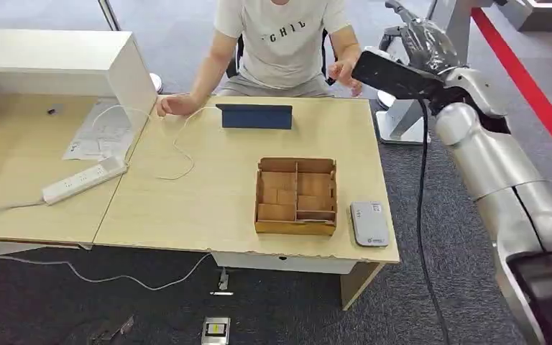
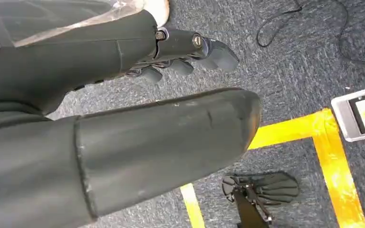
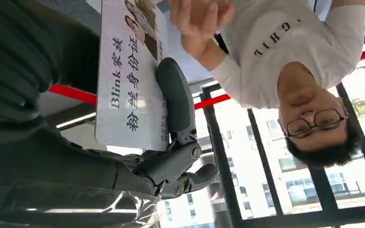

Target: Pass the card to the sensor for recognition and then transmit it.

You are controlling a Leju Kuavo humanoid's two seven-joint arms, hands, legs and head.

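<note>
My right hand (image 1: 420,39) is raised beyond the table's far right corner and holds the card (image 1: 392,74), which is mostly hidden from the head view. The right wrist view shows the card (image 3: 123,71) as white with print and a photo, pinched by my right hand (image 3: 171,161) between a finger (image 3: 173,99) and the thumb. A seated person's hand (image 1: 345,72) reaches up close to the card's far end (image 3: 197,19). The grey card sensor (image 1: 369,223) lies on the table's near right corner. My left hand (image 2: 76,61) hangs over the carpet, holding nothing.
A wooden compartment box (image 1: 296,195) sits beside the sensor. A dark blue tablet case (image 1: 256,116) stands in front of the person (image 1: 280,43). A power strip (image 1: 83,180), papers and a white cabinet (image 1: 65,61) are at the left. Yellow floor tape (image 2: 332,156) and a small device (image 2: 361,114) lie below.
</note>
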